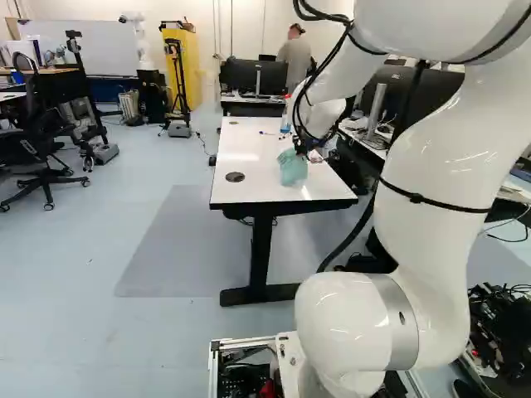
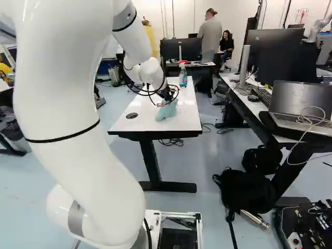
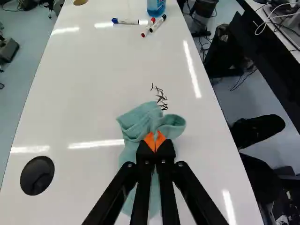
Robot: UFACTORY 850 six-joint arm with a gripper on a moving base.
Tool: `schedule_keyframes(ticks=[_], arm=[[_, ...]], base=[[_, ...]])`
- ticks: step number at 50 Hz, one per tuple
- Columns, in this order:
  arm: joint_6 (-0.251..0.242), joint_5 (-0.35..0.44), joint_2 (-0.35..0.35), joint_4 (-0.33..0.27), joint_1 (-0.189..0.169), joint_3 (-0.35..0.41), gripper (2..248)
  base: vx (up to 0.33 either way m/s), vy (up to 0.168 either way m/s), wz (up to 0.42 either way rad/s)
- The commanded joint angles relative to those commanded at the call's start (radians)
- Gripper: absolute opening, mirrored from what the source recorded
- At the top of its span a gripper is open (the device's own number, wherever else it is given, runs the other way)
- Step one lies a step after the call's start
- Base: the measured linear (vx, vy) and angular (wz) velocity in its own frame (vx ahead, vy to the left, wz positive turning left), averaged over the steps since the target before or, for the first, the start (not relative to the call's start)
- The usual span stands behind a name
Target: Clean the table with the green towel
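- The gripper [image 2: 167,99] is in the upper middle of the right base view, low over the white table [image 2: 150,123]; its two fingers are closed on the green towel [image 3: 140,123], with a fold pinched between the orange pads.
- The green towel lies bunched on the white table, in the upper middle of both base views; in the wrist view one part of it spreads ahead of the fingertips, and another runs back beneath the fingers.
- Black marks [image 3: 160,97] show on the tabletop in the wrist view, ahead of the gripper and just beyond the towel's far edge.
- Farther ahead lie a blue-capped marker [image 3: 125,21] and, near it, two more markers [image 3: 157,25] side by side; a spray bottle [image 2: 183,76] with blue liquid stands just past them, upper middle of the right base view.
- A black round cap [image 3: 37,175] sits in the tabletop, beside the gripper and well apart from the towel.
- The white arm [image 1: 431,182] fills the right of the left base view and the left of the right base view.
- A laptop [image 2: 300,115] stands open on a desk at the right of the right base view; a black backpack [image 2: 246,191] is on the floor at lower right.
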State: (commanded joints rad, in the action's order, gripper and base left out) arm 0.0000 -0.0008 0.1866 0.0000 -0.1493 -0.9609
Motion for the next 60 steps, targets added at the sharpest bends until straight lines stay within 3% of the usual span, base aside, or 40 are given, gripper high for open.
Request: schedule_keyframes(ticks=[34, 60], arm=[[0.0, 0.0, 0.118, 0.0, -0.083, -0.137, 21], [0.0, 0.0, 0.206, 0.0, -0.06, -0.243, 21]], base=[[0.0, 0.0, 0.0], [0.0, 0.0, 0.0]])
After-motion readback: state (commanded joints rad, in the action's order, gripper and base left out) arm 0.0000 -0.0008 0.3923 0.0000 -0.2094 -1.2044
